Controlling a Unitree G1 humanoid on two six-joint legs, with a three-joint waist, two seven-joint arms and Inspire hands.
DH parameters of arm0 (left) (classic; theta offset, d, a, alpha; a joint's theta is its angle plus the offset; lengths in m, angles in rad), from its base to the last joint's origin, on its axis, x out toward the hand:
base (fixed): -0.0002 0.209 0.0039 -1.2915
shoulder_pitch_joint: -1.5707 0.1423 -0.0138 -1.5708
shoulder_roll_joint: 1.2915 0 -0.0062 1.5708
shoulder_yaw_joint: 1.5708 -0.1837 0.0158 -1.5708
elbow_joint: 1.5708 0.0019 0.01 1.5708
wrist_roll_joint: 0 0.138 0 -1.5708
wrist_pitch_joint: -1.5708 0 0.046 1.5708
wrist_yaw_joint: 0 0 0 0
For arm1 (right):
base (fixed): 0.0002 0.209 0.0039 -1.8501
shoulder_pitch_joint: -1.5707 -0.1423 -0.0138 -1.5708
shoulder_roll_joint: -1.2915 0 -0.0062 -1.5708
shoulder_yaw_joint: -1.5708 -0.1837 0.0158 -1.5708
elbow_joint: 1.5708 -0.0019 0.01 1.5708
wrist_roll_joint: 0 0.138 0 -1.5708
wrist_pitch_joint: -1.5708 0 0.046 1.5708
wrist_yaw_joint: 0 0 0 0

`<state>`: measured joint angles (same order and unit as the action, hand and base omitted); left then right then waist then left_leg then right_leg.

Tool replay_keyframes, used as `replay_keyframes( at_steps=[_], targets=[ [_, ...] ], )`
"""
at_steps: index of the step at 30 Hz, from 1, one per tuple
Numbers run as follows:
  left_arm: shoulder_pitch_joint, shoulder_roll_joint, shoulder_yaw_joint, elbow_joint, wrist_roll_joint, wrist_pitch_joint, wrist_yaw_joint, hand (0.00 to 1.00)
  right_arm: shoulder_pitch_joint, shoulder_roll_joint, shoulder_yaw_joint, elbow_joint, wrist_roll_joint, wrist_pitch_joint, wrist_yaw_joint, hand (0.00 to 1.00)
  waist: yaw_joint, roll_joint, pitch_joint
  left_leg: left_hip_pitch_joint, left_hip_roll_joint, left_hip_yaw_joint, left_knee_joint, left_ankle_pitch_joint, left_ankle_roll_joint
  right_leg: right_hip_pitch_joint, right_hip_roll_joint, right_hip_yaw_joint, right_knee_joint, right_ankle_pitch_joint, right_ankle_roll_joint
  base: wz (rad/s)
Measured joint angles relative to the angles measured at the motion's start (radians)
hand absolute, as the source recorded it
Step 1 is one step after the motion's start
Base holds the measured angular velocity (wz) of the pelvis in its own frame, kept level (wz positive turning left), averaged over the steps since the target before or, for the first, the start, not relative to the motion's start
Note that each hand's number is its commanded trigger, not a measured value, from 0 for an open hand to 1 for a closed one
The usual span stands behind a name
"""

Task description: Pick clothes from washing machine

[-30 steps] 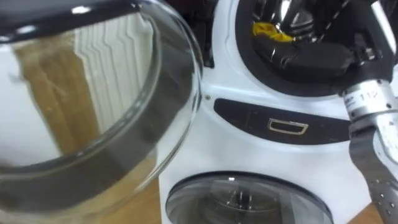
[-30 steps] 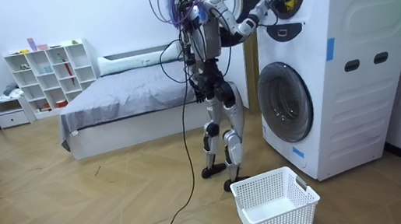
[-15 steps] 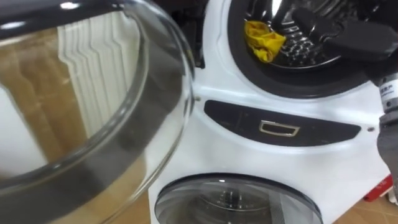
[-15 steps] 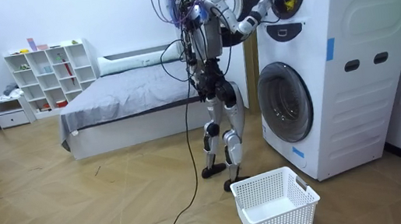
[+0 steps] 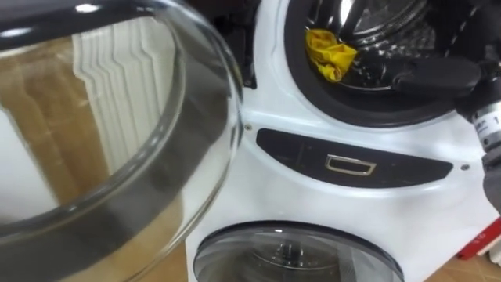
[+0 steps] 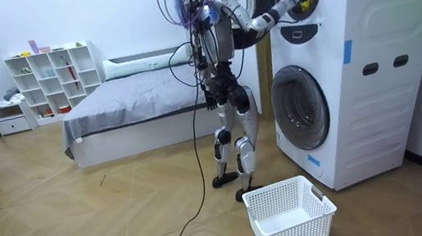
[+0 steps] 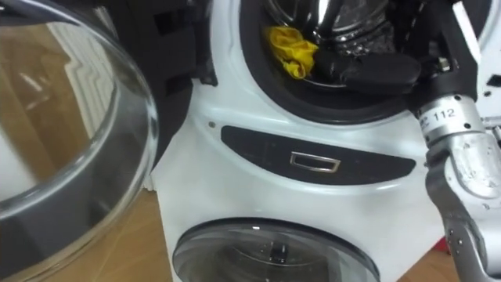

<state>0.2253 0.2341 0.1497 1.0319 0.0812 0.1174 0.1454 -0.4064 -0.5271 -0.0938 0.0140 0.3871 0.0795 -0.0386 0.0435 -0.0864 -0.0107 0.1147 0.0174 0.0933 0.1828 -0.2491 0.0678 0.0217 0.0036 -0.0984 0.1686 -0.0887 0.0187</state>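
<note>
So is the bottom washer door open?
No, the bottom door sits shut against the white machine, while the top door is the one swung open.

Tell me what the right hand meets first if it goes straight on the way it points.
Most likely the yellow cloth: the right hand lies in the washing machine's upper drum, pointing toward it. Depth is unclear, so it may pass the cloth and meet the drum's wall.
</note>
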Motion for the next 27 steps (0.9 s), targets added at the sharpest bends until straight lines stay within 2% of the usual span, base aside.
replay_keyframes(
  at_steps=[1, 3, 5, 8, 12, 16, 21, 24, 27],
  targets=[
    [-0.002, 0.001, 0.006, 0.000, 0.000, 0.000, 0.000, 0.00, -0.013, -0.007, 0.004, 0.023, -0.001, 0.002, 0.006, 0.00, 0.001, -0.004, 0.0006, 0.000, 0.000, 0.000, 0.001, 0.000, 0.000, 0.000, -0.001, -0.002, 0.000, 0.000, 0.000, 0.00],
    [-0.002, 0.001, 0.034, 0.000, 0.011, 0.002, 0.000, 0.00, -0.049, -0.041, 0.023, 0.105, -0.005, 0.012, 0.031, 0.00, 0.022, -0.018, 0.0071, 0.001, -0.002, 0.000, 0.003, 0.000, 0.000, 0.002, -0.002, -0.003, 0.000, 0.000, 0.000, 0.00],
    [0.001, 0.002, 0.050, 0.003, 0.012, 0.009, -0.002, 0.00, -0.085, -0.045, 0.032, 0.153, -0.006, 0.033, 0.055, 0.00, 0.029, -0.031, 0.0073, 0.000, -0.002, -0.004, 0.003, 0.000, 0.000, 0.004, -0.002, -0.007, 0.000, 0.000, -0.001, 0.05],
    [0.011, 0.002, 0.071, 0.006, 0.013, 0.017, -0.009, 0.00, -0.122, -0.063, 0.032, 0.226, -0.055, 0.050, 0.098, 0.00, 0.036, -0.040, 0.0072, 0.001, -0.001, -0.020, 0.005, -0.001, -0.001, 0.013, -0.005, -0.045, -0.001, 0.001, -0.001, 0.15],
    [0.019, 0.004, 0.086, 0.006, 0.022, 0.037, -0.021, 0.00, -0.182, -0.062, 0.032, 0.283, -0.130, 0.055, 0.138, 0.00, 0.044, -0.039, 0.0081, -0.004, 0.000, -0.034, 0.006, -0.001, -0.002, 0.012, -0.006, -0.066, -0.002, 0.001, -0.001, 0.10],
    [0.019, 0.008, 0.085, 0.010, 0.031, 0.037, -0.027, 0.00, -0.235, -0.062, 0.048, 0.324, -0.170, 0.054, 0.161, 0.00, 0.057, -0.034, 0.0115, -0.009, 0.002, -0.042, 0.005, 0.000, -0.003, 0.009, -0.004, -0.069, -0.002, -0.003, -0.006, 0.08],
    [0.007, 0.013, 0.085, 0.011, 0.032, 0.034, -0.025, 0.00, -0.302, -0.063, 0.115, 0.378, -0.202, 0.054, 0.166, 0.00, 0.076, -0.040, 0.0077, -0.008, 0.005, -0.042, 0.007, 0.001, -0.004, 0.007, -0.003, -0.070, -0.002, -0.010, -0.015, 0.00],
    [0.006, 0.017, 0.088, 0.010, 0.032, 0.029, -0.025, 0.00, -0.303, -0.063, 0.115, 0.379, -0.213, 0.053, 0.166, 0.00, 0.085, -0.045, 0.0040, -0.006, 0.006, -0.042, 0.007, 0.001, -0.004, 0.007, -0.001, -0.071, -0.002, -0.011, -0.017, -0.05],
    [0.002, 0.019, 0.088, 0.004, 0.031, 0.029, -0.025, 0.00, -0.303, -0.063, 0.115, 0.380, -0.231, 0.053, 0.158, 0.00, 0.086, -0.045, 0.0040, -0.001, 0.006, -0.042, 0.006, 0.001, -0.004, 0.013, -0.002, -0.073, -0.002, -0.013, -0.018, -0.02]
  ],
)
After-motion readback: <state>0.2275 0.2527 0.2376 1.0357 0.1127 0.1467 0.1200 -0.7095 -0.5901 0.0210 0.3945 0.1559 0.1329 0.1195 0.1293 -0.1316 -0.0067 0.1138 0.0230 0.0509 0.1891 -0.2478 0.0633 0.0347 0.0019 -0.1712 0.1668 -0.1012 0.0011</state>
